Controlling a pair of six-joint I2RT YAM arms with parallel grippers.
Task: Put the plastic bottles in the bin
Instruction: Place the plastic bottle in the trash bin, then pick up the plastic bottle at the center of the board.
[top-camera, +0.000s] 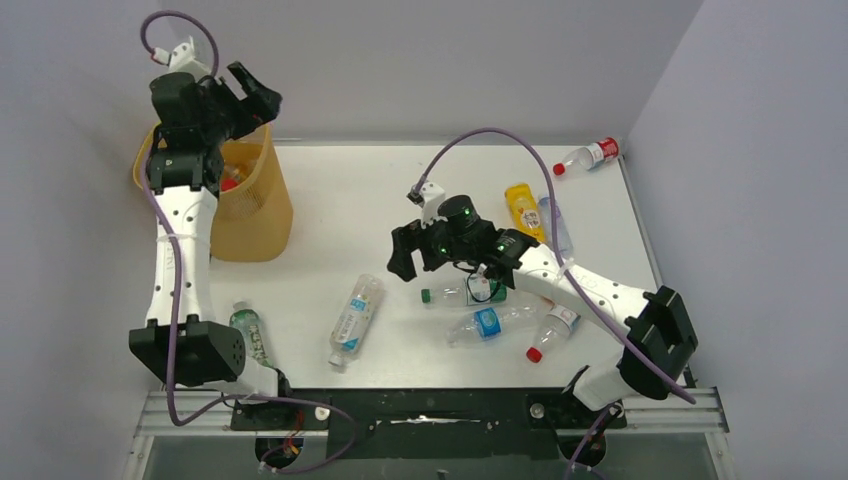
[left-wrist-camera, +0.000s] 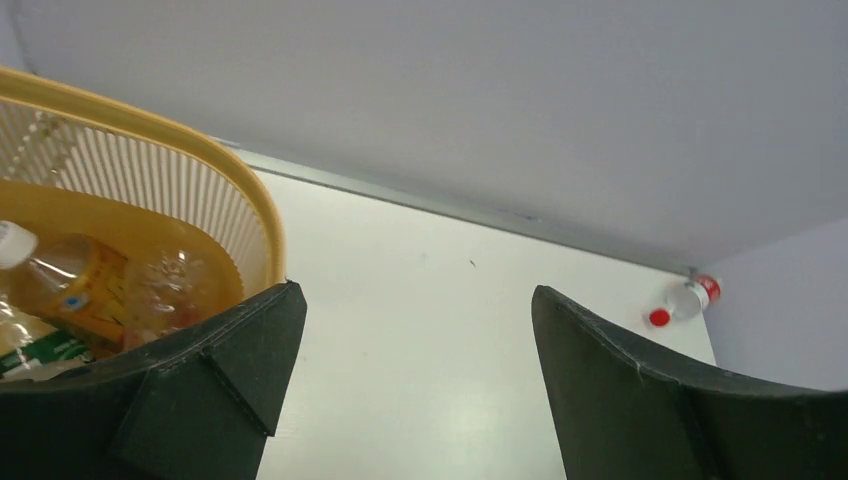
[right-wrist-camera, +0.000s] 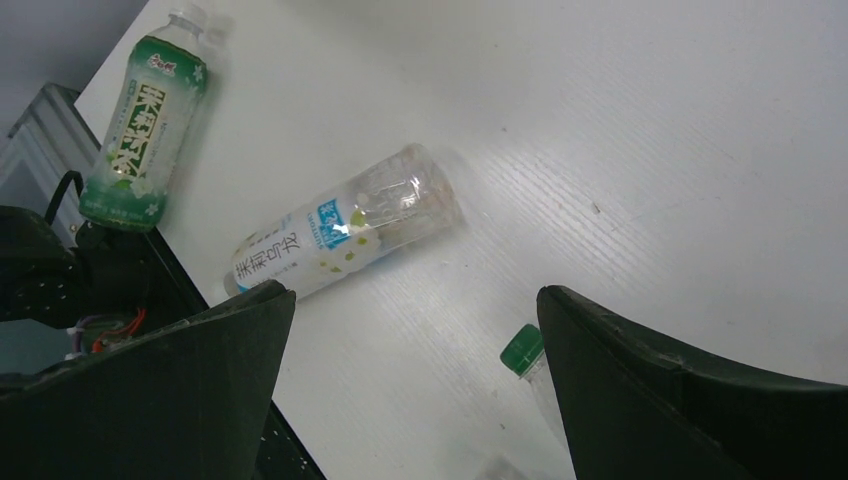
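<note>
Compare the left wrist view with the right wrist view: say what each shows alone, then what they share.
Only the left wrist view shows the bin, with an orange-labelled bottle inside it, and a red-capped bottle at the far edge of the table. Only the right wrist view shows a green-labelled bottle, a clear bottle with a white and blue label, and the green cap of a third, all lying on the table. Both show the white table and their own open fingers: the left gripper and right gripper hold nothing.
</note>
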